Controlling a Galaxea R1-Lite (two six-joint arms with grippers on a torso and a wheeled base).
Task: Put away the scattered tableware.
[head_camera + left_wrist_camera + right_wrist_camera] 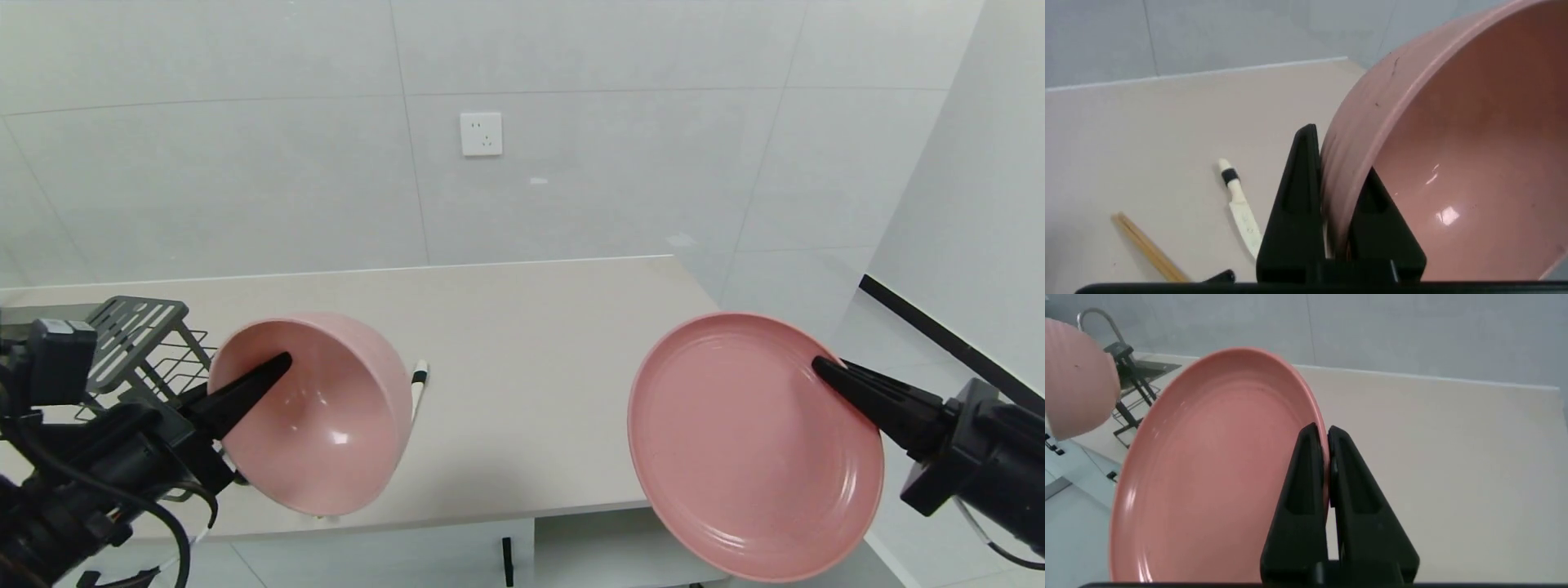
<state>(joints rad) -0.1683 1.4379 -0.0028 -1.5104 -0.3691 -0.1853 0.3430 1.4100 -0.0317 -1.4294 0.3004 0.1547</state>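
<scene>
My left gripper (273,367) is shut on the rim of a pink bowl (326,416), held tilted above the table's front left; in the left wrist view its fingers (1302,196) pinch the bowl's (1454,147) wall. My right gripper (820,367) is shut on the edge of a pink plate (743,449), held tilted off the table's front right corner; the right wrist view shows the plate's (1208,465) rim clamped between the gripper's (1323,449) jaws. A white knife with a black band (1237,212) and a pair of wooden chopsticks (1147,249) lie on the table.
A dark wire dish rack (143,343) stands at the table's (531,343) left, also seen in the right wrist view as a rack (1135,384). The knife's handle (419,380) peeks out behind the bowl. A tiled wall with a socket (481,134) backs the table.
</scene>
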